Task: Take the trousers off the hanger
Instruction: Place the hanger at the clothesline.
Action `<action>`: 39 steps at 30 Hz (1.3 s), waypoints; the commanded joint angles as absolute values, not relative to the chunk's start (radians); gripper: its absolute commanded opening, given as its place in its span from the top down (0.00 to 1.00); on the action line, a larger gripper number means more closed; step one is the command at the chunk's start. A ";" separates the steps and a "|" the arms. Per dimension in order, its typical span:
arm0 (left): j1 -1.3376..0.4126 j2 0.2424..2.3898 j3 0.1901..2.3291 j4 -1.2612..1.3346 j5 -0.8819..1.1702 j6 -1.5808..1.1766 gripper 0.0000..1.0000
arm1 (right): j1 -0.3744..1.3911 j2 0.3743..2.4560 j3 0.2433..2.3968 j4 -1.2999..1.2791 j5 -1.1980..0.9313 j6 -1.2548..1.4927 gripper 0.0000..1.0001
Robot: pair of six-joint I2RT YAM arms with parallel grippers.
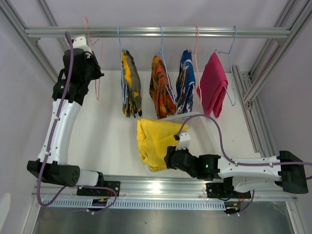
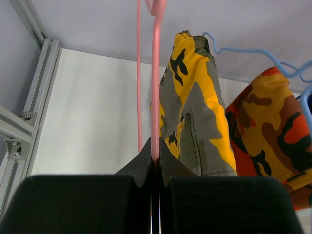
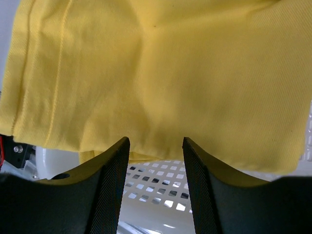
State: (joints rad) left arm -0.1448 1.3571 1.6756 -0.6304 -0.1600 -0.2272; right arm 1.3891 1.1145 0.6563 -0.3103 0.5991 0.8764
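Your left end effector (image 2: 155, 155) is clenched on the bare pink hanger (image 2: 155, 87). Your right end effector (image 3: 156, 142) stands released at the yellow trousers (image 1: 153, 141), which lie over the white basket (image 1: 207, 141). That pair looks done; next, free the hanger and reach for the camouflage trousers (image 1: 130, 85).

White perforated basket (image 1: 202, 140), perhaps plastic, on table (image 1: 112, 136); metal rail (image 1: 263, 32) behind.
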 commanded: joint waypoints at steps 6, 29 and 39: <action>-0.075 1.405 1.707 -0.595 -0.064 -0.238 1.00 | 1.338 1.124 0.597 -0.209 0.525 0.847 0.48; -0.071 1.276 1.450 -0.611 -0.118 -0.304 0.52 | 1.385 1.061 0.572 -0.242 0.537 0.894 0.43; -0.086 1.091 1.494 -0.690 -0.173 -0.318 0.38 | 1.408 1.103 0.587 -0.241 0.538 0.913 0.42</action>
